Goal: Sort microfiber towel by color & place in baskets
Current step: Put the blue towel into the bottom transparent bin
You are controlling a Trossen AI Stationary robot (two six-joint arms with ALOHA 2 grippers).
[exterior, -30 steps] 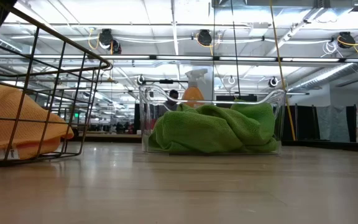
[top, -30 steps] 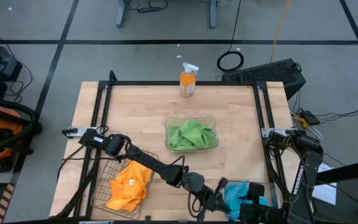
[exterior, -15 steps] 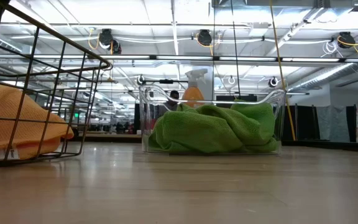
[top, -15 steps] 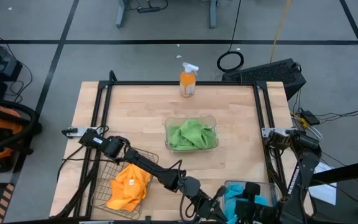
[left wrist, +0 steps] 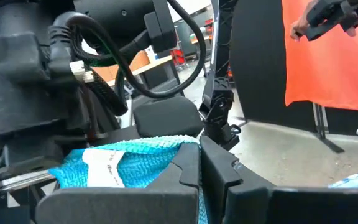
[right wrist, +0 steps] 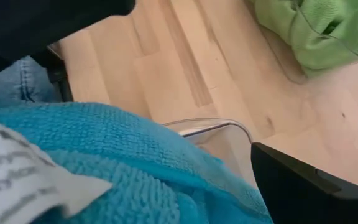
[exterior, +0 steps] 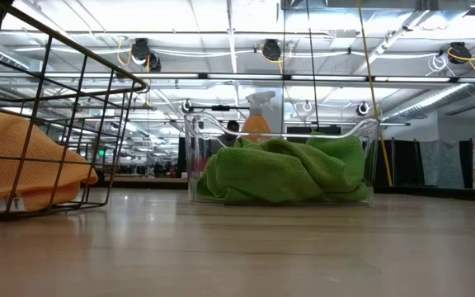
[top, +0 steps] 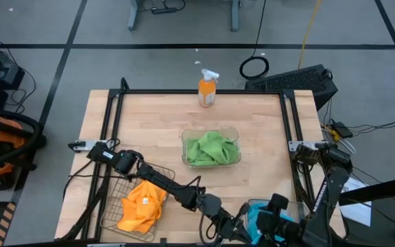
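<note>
A sky blue towel sits bunched in a clear plastic basket at the table's near edge, right of the middle; a white label shows in the left wrist view (left wrist: 114, 168) and the right wrist view (right wrist: 17, 180). My left gripper (top: 230, 230) is shut, right beside the blue towel's (left wrist: 129, 163) left side. My right gripper (top: 270, 221) is open over the blue towel (right wrist: 117, 162); only one of its fingers (right wrist: 303, 186) shows. Green towels (top: 211, 149) fill the middle clear basket (top: 233, 132). Orange-yellow towels (top: 141, 204) lie in the wire basket (top: 112, 199). My left gripper's shut fingers (left wrist: 188, 177) stand close against the blue towel's edge (left wrist: 166, 149); whether they touch it, I cannot tell. My right gripper comes at the blue towel from above, with cloth heaped up beside its visible finger; the towel hides the other finger, so I cannot tell whether they touch.
The orange spray bottle (top: 207, 88) stands at the far edge behind the green basket (exterior: 283, 177). The wire basket (exterior: 97, 107) is near the left. The blue basket's clear rim (right wrist: 219, 126) shows beside the towel. Bare wood (top: 266, 137) lies between baskets.
My left gripper has moved toward the table's near edge, alongside the blue towel. My right arm has shifted a little above the blue towel. The green and orange-yellow towels have stayed put.
</note>
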